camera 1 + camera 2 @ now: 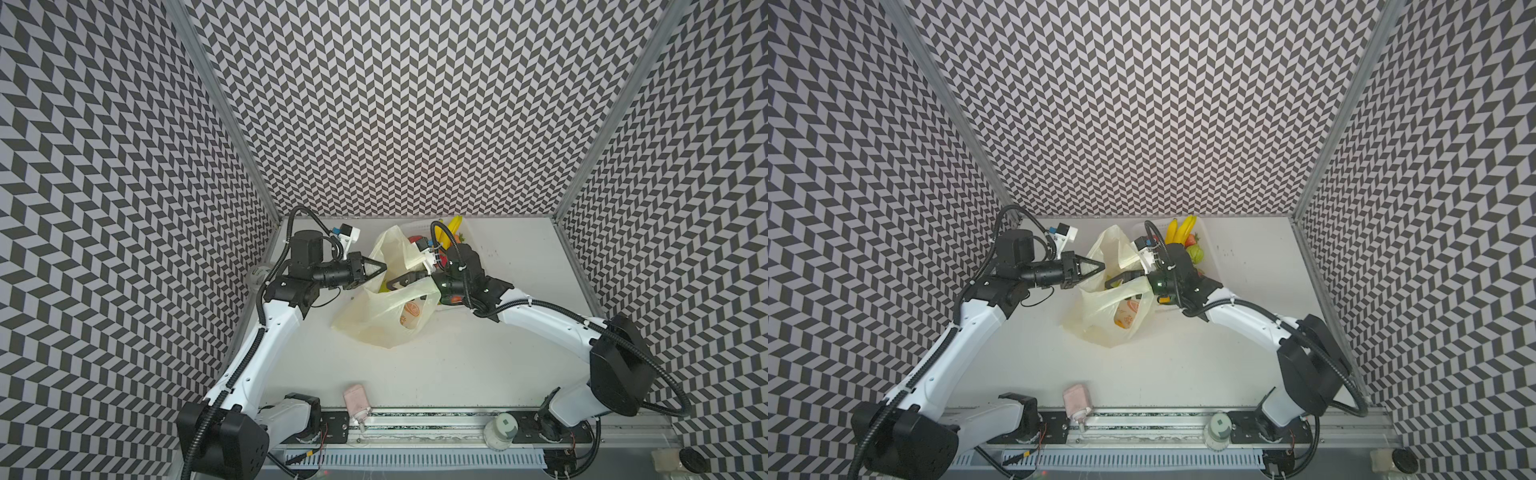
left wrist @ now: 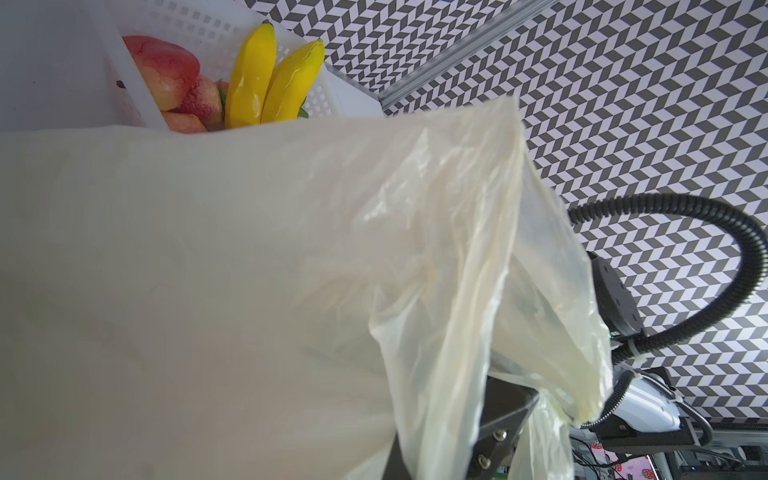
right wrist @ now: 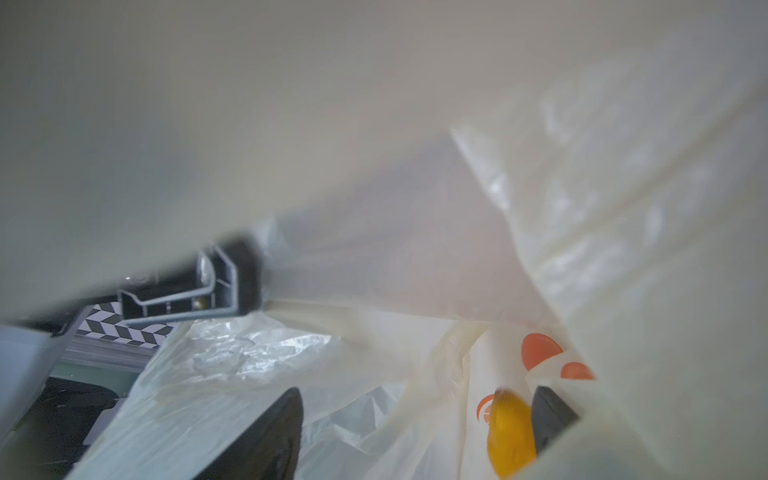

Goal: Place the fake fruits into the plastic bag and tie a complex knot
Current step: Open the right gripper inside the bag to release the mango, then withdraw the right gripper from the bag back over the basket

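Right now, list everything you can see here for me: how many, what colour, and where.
plastic bag: one, pale yellow with orange print, mid-table
basket: one, white perforated, back of table
bananas: two, yellow, in the basket
other fruits: several, red, orange and green, in the basket
yellow fruit: one, yellow-orange, inside the bag
pink box: one, pink, front edge
round container: one, white, front rail
disc: one, black, front right corner
left fingers: black, shut on the bag's rim
right fingers: black, apart inside the bag's mouth
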Tool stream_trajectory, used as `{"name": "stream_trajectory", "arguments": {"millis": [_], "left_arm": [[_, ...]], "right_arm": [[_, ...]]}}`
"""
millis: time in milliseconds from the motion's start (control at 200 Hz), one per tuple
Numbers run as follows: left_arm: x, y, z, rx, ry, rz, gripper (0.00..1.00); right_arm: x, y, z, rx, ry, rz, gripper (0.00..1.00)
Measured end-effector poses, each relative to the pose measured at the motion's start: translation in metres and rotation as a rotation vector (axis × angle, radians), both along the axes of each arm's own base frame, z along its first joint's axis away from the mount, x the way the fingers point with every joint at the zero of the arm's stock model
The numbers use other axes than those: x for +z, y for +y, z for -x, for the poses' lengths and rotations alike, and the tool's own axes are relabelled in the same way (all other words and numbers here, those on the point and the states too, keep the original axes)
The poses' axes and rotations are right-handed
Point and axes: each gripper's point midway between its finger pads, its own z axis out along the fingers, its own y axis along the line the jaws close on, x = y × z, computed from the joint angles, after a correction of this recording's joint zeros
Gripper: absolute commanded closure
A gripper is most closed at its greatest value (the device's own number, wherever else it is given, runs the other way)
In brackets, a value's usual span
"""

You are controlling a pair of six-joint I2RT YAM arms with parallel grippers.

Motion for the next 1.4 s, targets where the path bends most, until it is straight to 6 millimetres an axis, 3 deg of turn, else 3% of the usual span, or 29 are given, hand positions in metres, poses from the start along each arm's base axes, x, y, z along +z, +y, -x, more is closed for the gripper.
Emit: {"name": "stream_trajectory", "arguments": {"millis": [381,656,926,1142,1272,1402], "left_arm": [[0.0,0.0,0.0,-0.001,-0.003,-0.001,1.0],[0.0,0.001,-0.001,0.005,-0.001,-0.002,1.0],[0.001,0.002,-0.003,0.017,0.0,0.003,1.0],[0.001,0.007,-0.007,0.034,0.0,0.002,1.0],[0.001,0.011,-0.009,0.047,0.0,0.003,1.0],[0.001,0.014,-0.011,0.057,0.0,0.003,1.0]], "right_arm": [[0.011,-0.016,-0.008,-0.034,-0.022,-0.006,0.17],[0.011,-0.037,-0.003,-0.045,-0.038,0.008,0.16],[0.005,-0.07,0.004,-0.068,-0.03,0.019,0.16],[0.013,-0.093,0.021,-0.064,-0.061,0.069,0.16],[0.021,-0.118,0.026,-0.107,-0.104,0.089,0.13],[0.021,-0.145,0.017,-0.185,-0.131,0.133,0.13]]}}
